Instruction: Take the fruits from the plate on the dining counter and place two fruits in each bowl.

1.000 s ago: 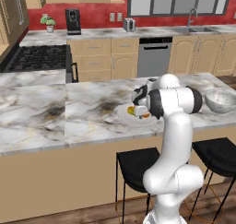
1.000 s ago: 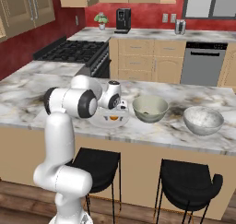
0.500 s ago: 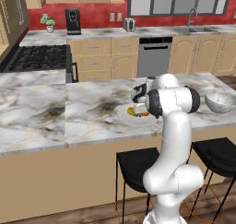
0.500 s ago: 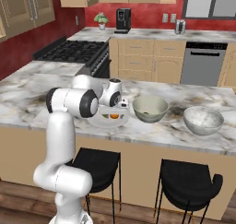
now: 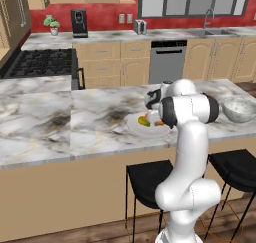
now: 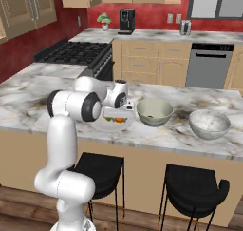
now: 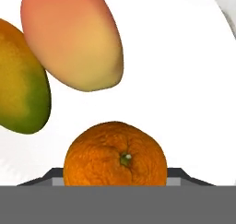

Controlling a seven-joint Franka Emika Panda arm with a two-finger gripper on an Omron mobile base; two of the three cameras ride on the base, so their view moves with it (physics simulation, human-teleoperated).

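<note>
Hand view: orange, 2 other fruits on plate; fingers' state can't tell.

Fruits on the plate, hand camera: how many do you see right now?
3. The orange sits at the bottom, nearest the gripper; the peach-red fruit lies above it; the yellow-green fruit is at the left edge. All lie on the plate. A fourth may be outside the frame.

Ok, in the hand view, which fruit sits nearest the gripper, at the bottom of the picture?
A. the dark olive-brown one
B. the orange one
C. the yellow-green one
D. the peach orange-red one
B: the orange fruit lies lowest on the white plate, with the other two above it.
</note>
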